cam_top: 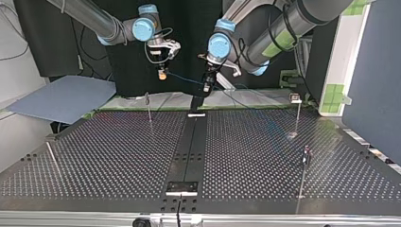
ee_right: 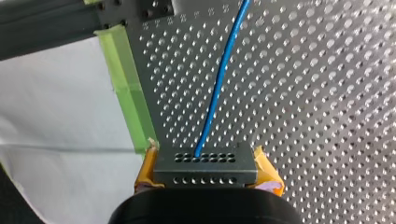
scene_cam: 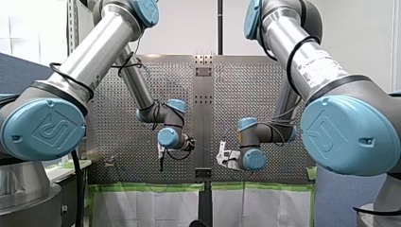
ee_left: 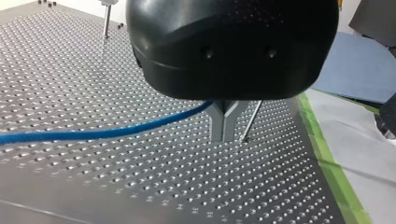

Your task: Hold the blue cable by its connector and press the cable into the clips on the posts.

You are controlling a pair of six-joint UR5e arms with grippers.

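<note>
- Thin, round blue cable [ee_right: 217, 88]: hangs above the perforated metal surface [ee_right: 303, 93], between both end effectors.
- Right end effector [ee_right: 205, 173]: yellow pads [ee_right: 146, 172] clamped on the grey drilled connector [ee_right: 205, 162].
- Left end effector [ee_left: 224, 131]: metal fingers [ee_left: 218, 125] pressed together on the cable.

Thin blue cable [ee_left: 70, 136] is up off the desk [cam_top: 118, 156], strung in the air between the right hand [cam_top: 162, 74] and the left hand [ee_left: 224, 136], whose metal fingers are pinched on it. Connector [ee_right: 205, 169] is a grey block with rows of small holes, clamped between the right hand's yellow pads, with the cable leaving its top face. Thin metal posts [cam_top: 149, 108] stand upright on the desk, well apart.
</note>
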